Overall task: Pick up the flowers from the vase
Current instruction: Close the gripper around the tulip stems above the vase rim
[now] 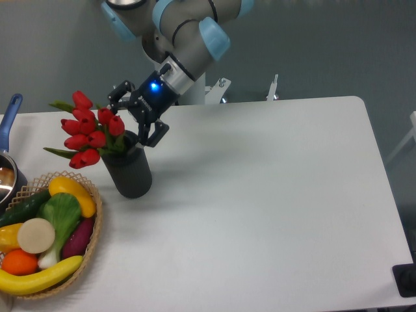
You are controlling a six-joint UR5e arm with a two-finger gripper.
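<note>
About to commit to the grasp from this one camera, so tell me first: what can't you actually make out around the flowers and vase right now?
- Stems of the flowers: hidden inside the vase, so their depth is unknown.
- Hand: open, beside the vase mouth; with one view, its height and depth relative to the blooms cannot be judged.
- Contact between its fingers and the vase rim: cannot tell.
- Blue-handled pot: cut off by the left edge.
</note>
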